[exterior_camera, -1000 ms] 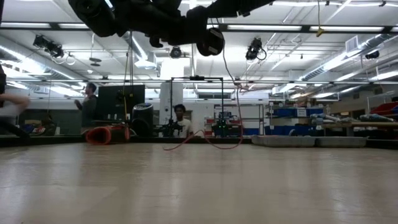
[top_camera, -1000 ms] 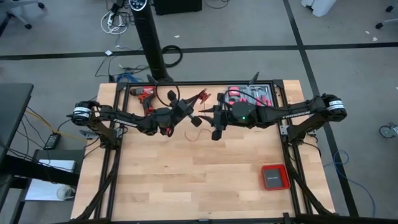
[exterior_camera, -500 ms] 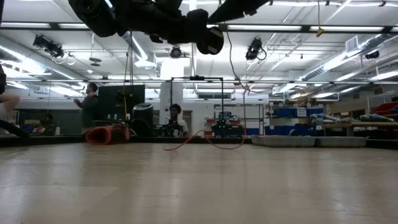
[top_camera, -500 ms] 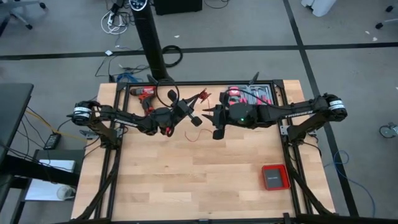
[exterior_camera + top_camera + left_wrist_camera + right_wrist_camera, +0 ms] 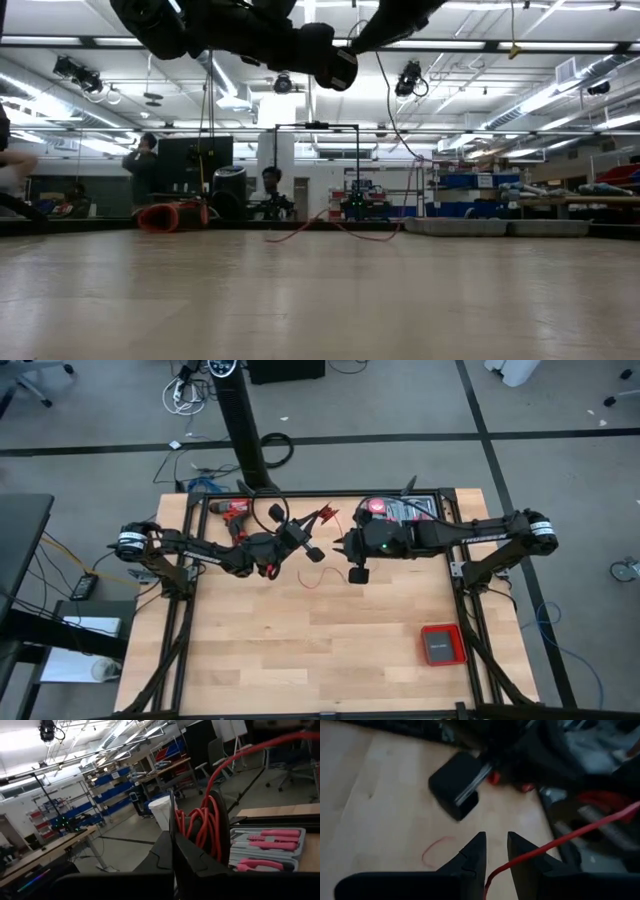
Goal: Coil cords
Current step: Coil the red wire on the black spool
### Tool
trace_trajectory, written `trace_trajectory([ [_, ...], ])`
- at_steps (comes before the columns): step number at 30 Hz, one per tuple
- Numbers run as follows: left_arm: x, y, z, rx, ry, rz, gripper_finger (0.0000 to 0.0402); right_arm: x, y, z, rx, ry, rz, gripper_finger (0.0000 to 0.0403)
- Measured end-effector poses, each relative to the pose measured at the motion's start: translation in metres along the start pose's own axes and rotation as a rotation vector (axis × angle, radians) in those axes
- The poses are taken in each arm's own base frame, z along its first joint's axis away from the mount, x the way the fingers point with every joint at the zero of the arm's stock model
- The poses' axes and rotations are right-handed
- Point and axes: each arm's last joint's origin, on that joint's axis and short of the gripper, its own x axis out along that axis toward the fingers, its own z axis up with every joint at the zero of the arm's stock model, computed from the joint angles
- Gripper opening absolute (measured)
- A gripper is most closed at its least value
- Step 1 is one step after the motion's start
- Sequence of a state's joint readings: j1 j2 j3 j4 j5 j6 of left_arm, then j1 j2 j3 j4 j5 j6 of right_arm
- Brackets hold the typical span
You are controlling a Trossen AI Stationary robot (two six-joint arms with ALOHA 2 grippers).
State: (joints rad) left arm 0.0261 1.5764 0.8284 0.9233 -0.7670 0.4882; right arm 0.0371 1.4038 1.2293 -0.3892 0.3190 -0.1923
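Observation:
A thin red cord runs between my two grippers above the far middle of the table. Several loops of it (image 5: 200, 827) sit on a small spool at the tip of my left gripper (image 5: 318, 522), which is shut and points about level toward the table's right. From there a strand (image 5: 590, 827) leads to my right gripper (image 5: 341, 546), which slants down and has the cord between its fingers (image 5: 495, 852). A slack stretch hangs down, and its low part (image 5: 330, 230) lies on the tabletop as a small curl (image 5: 315, 578). My left gripper carries the cord's loops (image 5: 192, 827) on the spool at the tips of its shut fingers, lifted clear of the table. Strands meet the seam between the fingers (image 5: 178, 817), but whether one is pinched there stays hidden by the fingers themselves. My right gripper has a single strand (image 5: 489, 879) between its two fingers, which slant down from the table's right. The strand leaves the fingers toward the left gripper's coil.
A red-and-black drill (image 5: 232, 510) lies at the far left. An open case of pink tools (image 5: 405, 512) sits at the far right, under my right arm. A flat red box (image 5: 440, 645) rests near the right front. People move in the room behind.
My right gripper has tipped further downward and rolled while staying almost in place, still holding the cord. The strand hanging below it has swung a little toward the table's right. My left gripper has rolled slightly with its coil.

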Motion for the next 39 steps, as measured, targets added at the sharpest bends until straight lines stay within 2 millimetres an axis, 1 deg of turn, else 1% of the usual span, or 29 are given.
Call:
trace_trajectory([
  [6, 0.000, 0.000, 0.000, 0.006, 0.001, -0.001, 0.0000, 0.002, -0.007, -0.008, 0.031, 0.086, 0.041, 0.0075],
  [14, 0.000, -0.001, -0.001, 0.014, 0.008, -0.005, 0.0000, -0.009, -0.024, -0.001, 0.041, 0.147, 0.027, 0.0075],
  [18, 0.000, -0.001, -0.001, 0.018, 0.012, -0.007, 0.0000, -0.009, -0.028, -0.004, 0.038, 0.181, 0.025, 0.0075],
  [26, 0.000, -0.001, -0.002, 0.022, 0.016, -0.009, 0.0000, -0.008, -0.036, -0.003, 0.036, 0.168, 0.003, 0.0075],
  [39, 0.000, -0.001, -0.002, 0.027, 0.020, -0.011, 0.0000, -0.008, -0.039, -0.005, 0.027, 0.184, -0.017, 0.0073],
])
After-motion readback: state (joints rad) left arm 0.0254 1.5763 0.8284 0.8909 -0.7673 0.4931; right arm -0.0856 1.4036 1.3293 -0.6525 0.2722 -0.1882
